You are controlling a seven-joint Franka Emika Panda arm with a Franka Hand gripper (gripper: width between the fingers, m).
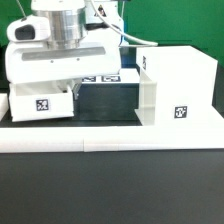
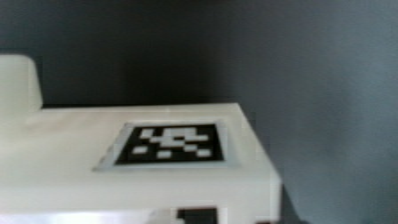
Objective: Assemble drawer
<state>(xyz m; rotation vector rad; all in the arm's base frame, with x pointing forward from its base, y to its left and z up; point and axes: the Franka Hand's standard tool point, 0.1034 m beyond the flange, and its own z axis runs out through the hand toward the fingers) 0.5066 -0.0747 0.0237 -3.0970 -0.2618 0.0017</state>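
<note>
The white robot arm's two-finger gripper (image 1: 72, 86) hung low over the exterior view's left part of the dark table (image 1: 110, 190); its broad white body hid most of the fingers, but the pincer stood nearly shut, clamped on the edge of a tray. Just below it sat a small white plastic open-top tray (image 1: 40, 105), a black-and-white square tag on its near face, its edge held between the gripper's fingers. The tall white cube-like hollow shell (image 1: 178, 88) stood upright toward the exterior view's right, apart from the tray, a tag on its near wall. A long low white border rail (image 1: 110, 136) ran along the front of both. In the wrist view a white tagged surface (image 2: 169, 145) lay close under the camera against a dark background; which piece it belonged to was unclear.
</note>
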